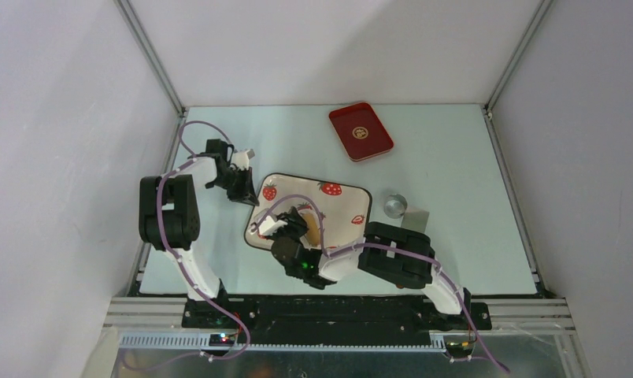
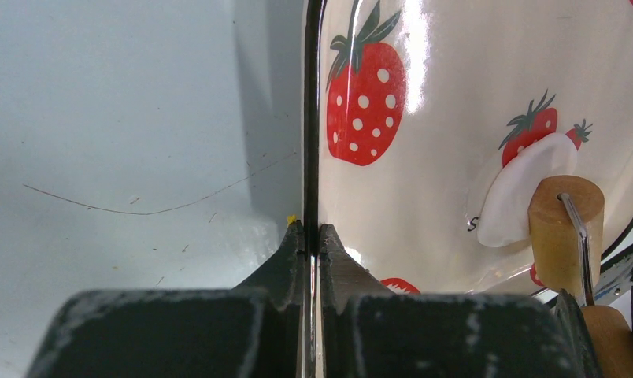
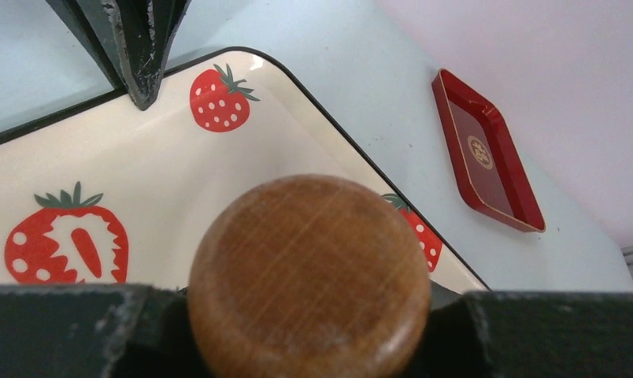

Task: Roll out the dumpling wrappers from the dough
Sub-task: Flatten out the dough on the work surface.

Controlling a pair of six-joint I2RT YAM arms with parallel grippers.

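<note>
A cream tray with printed strawberries (image 1: 349, 209) lies mid-table. My left gripper (image 1: 246, 193) is shut on its far-left rim; in the left wrist view the fingertips (image 2: 312, 235) pinch the thin black edge. One flat white dumpling wrapper (image 2: 522, 189) lies in the tray (image 2: 423, 197), partly under a wooden rolling pin (image 2: 565, 228). My right gripper (image 1: 300, 230) is shut on that pin, whose round end (image 3: 309, 276) fills the right wrist view between the jaws. A dough lump is out of view.
A small red tray (image 1: 361, 131) sits at the back of the table, also in the right wrist view (image 3: 486, 153). A small silvery cup (image 1: 394, 205) and a pale flat piece (image 1: 416, 216) lie right of the strawberry tray.
</note>
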